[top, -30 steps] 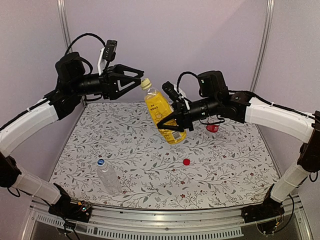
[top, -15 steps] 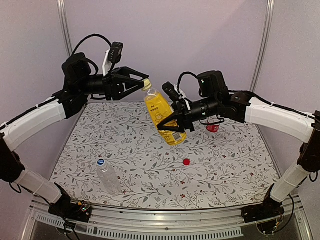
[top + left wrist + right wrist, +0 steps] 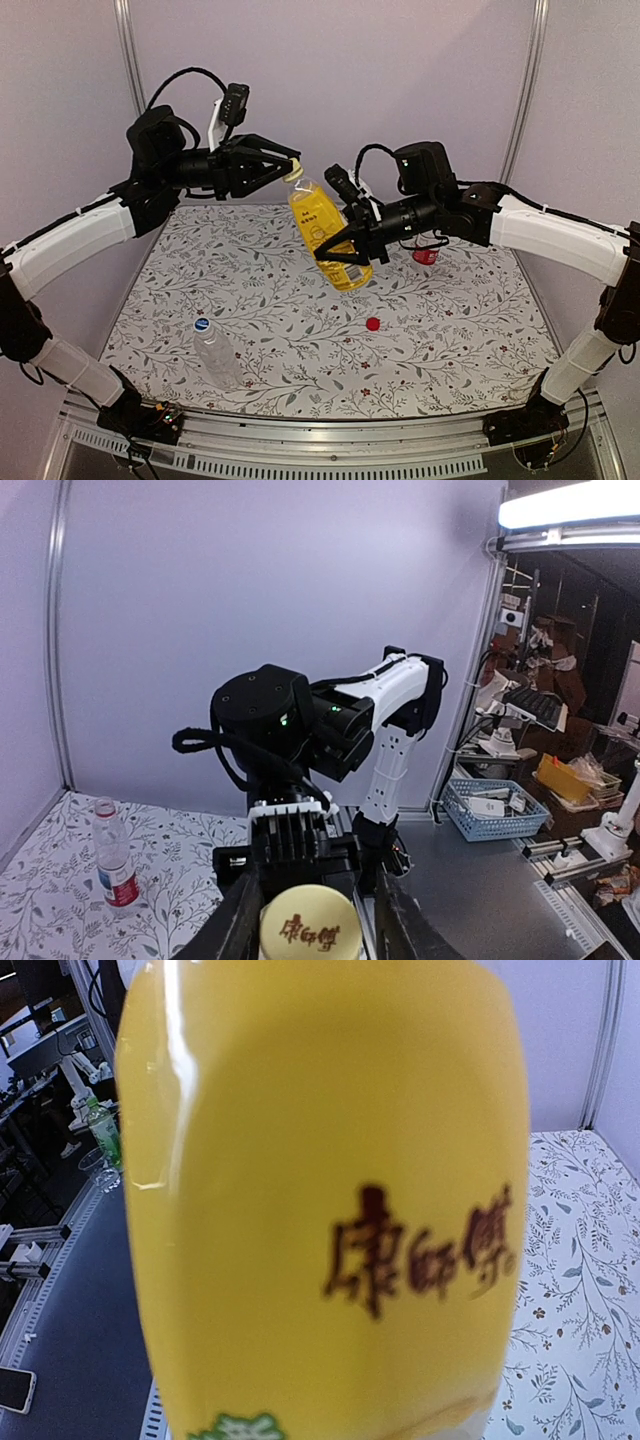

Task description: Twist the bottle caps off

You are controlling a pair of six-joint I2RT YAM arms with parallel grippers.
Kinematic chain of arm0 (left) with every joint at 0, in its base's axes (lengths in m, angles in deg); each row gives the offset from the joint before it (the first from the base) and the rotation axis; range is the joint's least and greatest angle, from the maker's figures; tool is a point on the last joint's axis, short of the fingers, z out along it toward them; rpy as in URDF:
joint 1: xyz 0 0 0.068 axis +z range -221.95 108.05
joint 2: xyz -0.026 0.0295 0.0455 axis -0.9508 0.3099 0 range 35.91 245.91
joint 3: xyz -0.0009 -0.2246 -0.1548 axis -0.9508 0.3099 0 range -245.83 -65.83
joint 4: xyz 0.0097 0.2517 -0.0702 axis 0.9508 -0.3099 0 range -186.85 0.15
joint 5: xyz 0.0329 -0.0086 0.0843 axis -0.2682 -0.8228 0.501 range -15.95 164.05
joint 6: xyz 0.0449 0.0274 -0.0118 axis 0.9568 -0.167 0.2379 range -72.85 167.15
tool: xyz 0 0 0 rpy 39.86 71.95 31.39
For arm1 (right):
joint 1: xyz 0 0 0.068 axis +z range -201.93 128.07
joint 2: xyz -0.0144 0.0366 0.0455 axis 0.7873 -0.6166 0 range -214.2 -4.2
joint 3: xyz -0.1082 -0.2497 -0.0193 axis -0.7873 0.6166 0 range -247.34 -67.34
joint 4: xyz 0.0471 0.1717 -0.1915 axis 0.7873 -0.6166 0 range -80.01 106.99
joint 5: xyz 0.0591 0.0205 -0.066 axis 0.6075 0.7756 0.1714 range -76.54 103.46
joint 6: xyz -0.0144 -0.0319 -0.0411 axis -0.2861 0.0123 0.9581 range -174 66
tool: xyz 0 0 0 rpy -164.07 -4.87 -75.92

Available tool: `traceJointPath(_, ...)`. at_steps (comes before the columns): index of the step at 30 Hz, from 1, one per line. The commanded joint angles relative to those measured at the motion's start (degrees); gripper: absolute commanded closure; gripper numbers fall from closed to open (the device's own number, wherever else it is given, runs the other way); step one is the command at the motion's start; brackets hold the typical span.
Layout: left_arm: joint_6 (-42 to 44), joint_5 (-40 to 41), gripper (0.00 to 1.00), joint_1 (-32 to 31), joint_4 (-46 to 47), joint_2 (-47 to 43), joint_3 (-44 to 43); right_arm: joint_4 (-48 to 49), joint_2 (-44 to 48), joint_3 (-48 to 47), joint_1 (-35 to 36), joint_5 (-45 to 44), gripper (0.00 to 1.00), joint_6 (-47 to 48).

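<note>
left jaws straddle the yellow cap [image 3: 310,927], one finger close on each side. the left wrist view shows at most a sliver of space between them and the cap, so i cannot tell whether they pinch it yet. right jaws are clamped on the lower body of the yellow bottle [image 3: 325,225], holding it in the air above the worktop [image 3: 450,330]. the bottle is tipped so its neck points up and toward the left arm. that tilt seems chosen to line the cap up with the left wrist, so a roll of that wrist can turn the cap while the right arm keeps the body from spinning.

down and to the right of the yellow bottle, the red cap [image 3: 373,323] lies loose on the worktop. just right of the bottle, partly hidden by the right arm, is the red-label bottle [image 3: 426,253], so that one looks already opened. down and to the left of the yellow bottle stands the clear bottle [image 3: 215,350] with its blue cap [image 3: 201,324] on, probably the last to do.
</note>
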Motion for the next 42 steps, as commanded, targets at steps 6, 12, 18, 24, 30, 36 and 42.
traceJointPath(6, -0.67, -0.19, 0.67, -1.05, 1.18, 0.76, -1.31, 0.29, 0.93, 0.15, -0.15, -2.56, 0.68, -0.44)
traceJointPath(12, -0.67, 7.34, 0.74, -1.27, -2.77, -0.71, -0.54, -1.98, 0.54, -2.03, -0.15, -15.26, 0.68, -2.96)
traceJointPath(18, -9.49, 26.14, 0.79, -3.7, -8.34, -1.14, -1.3, -3.23, -0.44, -4.3, -0.05, -31.83, 0.68, -5.44)
traceJointPath(24, -11.6, 44.76, 0.75, -8.0, -15.31, -1.35, -3.04, -2.43, -0.95, -4.27, 0.05, -41.92, 0.68, -5.69)
traceJointPath(30, -13.72, 49.46, 0.69, -8.65, -16.02, -0.79, -2.98, -1.64, -0.46, -3.23, 0.05, -39.58, 0.67, -4.73)
traceJointPath(36, -11.38, 48.03, 0.52, -8.57, -15.68, -0.43, -3.18, -0.39, 0.79, -1.37, 0.05, -33.73, 0.67, -4.31)
traceJointPath(42, -7.98, 48.22, 0.17, -7.51, -14.51, -2.87, -1.35, -0.4, 1.11, -1.02, 0.05, -27.25, 0.68, -3.87)
